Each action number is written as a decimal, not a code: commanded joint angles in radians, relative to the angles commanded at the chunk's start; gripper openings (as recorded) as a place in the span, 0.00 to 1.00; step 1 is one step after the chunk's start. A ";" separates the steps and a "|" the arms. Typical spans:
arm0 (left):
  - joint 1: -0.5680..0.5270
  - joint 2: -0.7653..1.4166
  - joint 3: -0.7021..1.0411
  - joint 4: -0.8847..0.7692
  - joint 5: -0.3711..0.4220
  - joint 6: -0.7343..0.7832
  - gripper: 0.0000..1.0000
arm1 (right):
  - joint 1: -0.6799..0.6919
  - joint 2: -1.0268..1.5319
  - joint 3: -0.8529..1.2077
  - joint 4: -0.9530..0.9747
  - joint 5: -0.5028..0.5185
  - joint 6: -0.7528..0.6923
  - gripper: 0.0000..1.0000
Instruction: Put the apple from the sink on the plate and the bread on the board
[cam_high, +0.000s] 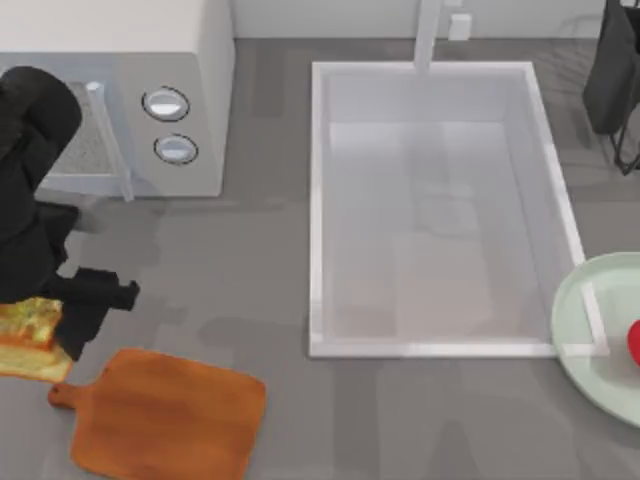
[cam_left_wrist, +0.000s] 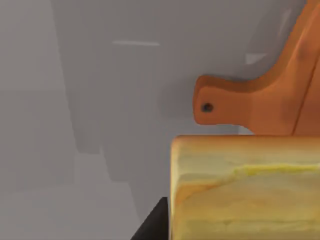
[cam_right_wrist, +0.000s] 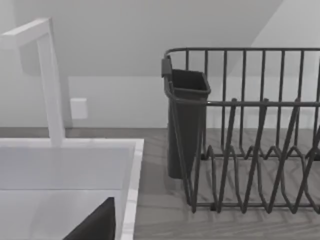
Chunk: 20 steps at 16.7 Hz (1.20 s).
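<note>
At the table's left edge, the left gripper (cam_high: 45, 325) holds the bread (cam_high: 30, 335), its dark fingers (cam_high: 85, 310) closed against the toast's side. From the left wrist camera, the bread (cam_left_wrist: 245, 187) sits right at the fingertips, one dark finger (cam_left_wrist: 152, 222) showing beside its pale cream flank. Just beyond the fingers lies the board (cam_high: 165, 415), its stubby handle (cam_left_wrist: 220, 107) pointing toward the bread; whether bread and handle touch I cannot tell. The bread is off the board, to its left in the top view.

Across the table, the apple (cam_high: 634, 343) rests on the plate (cam_high: 590, 335) at the right edge, partly cut off. The plate's rim overlaps the near right corner of the sink (cam_high: 320, 210), whose basin holds nothing but its grey floor, with the faucet (cam_high: 428, 35) at its far side.

The right wrist camera looks over the sink's rim (cam_right_wrist: 131, 190) and faucet (cam_right_wrist: 50, 85) toward a dark dish rack (cam_right_wrist: 250, 130) with a cup-like holder (cam_right_wrist: 186, 122). A dark corner of the right gripper (cam_right_wrist: 95, 225) shows, but whether its fingers are wide or narrow I cannot tell.

A microwave (cam_high: 170, 100) stands behind the left arm.
</note>
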 joint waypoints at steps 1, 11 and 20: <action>-0.035 -0.004 -0.007 0.001 -0.002 -0.108 0.00 | 0.000 0.000 0.000 0.000 0.000 0.000 1.00; -0.262 -0.045 -0.076 0.059 -0.002 -1.163 0.00 | 0.000 0.000 0.000 0.000 0.000 0.000 1.00; -0.293 -0.081 -0.130 0.148 0.013 -1.822 0.00 | 0.000 0.000 0.000 0.000 0.000 0.000 1.00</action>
